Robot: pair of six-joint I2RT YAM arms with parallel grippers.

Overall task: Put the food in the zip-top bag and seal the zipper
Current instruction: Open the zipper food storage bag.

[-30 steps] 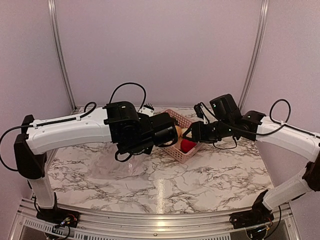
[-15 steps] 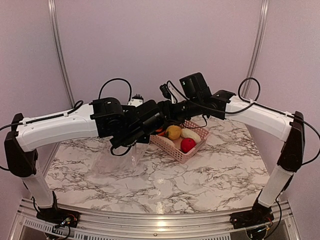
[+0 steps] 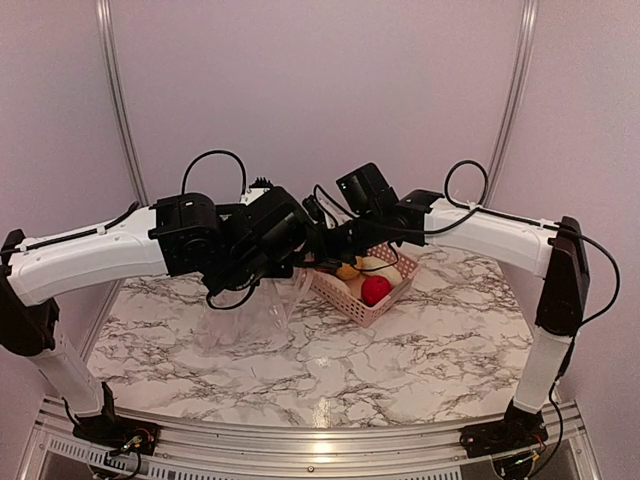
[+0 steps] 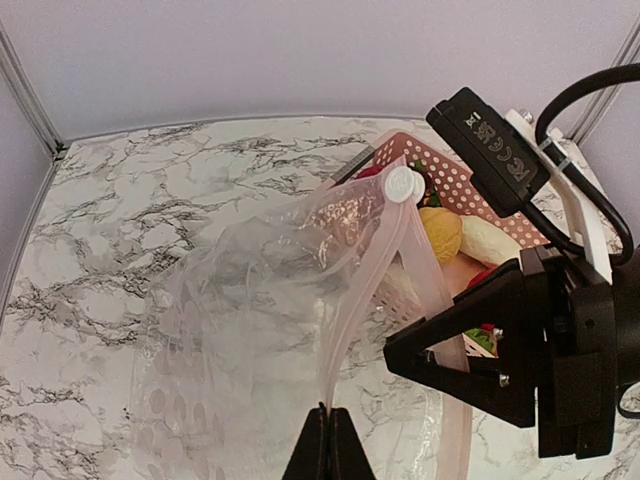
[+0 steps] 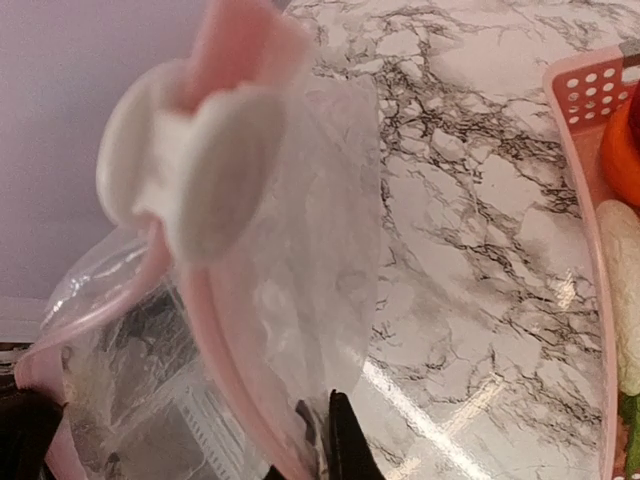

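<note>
- Plainly, the left gripper was clamped shut on the zipper, with the pink strip rising straight out from between its tips.
- From that pinch the zipper's long axis ran up and away toward a white slider at its far end, which hung just in front of the pink basket.
- The right gripper sat at the opposite lip of the mouth, its jaws drawn nearly together beside the pink rim. Whether they truly pinched the rim could not be told.
- Between the two grippers the mouth of the zip-top bag stood parted. Its clear, crinkled body hung down toward the marble table on the left arm's side, and nothing showed inside it.
- The food lay beyond the slider, in the basket. Yellow, pale elongated and red pieces were visible, all of them outside the bag.
- Judged from this, the right arm was the nearer to the food, since the basket lay just under and beside its wrist, while the left arm's hold anchored the bag.
- The coming move would likely turn on keeping the mouth open toward the basket side, so that a piece lifted out could cross the slider end and drop in.
</note>
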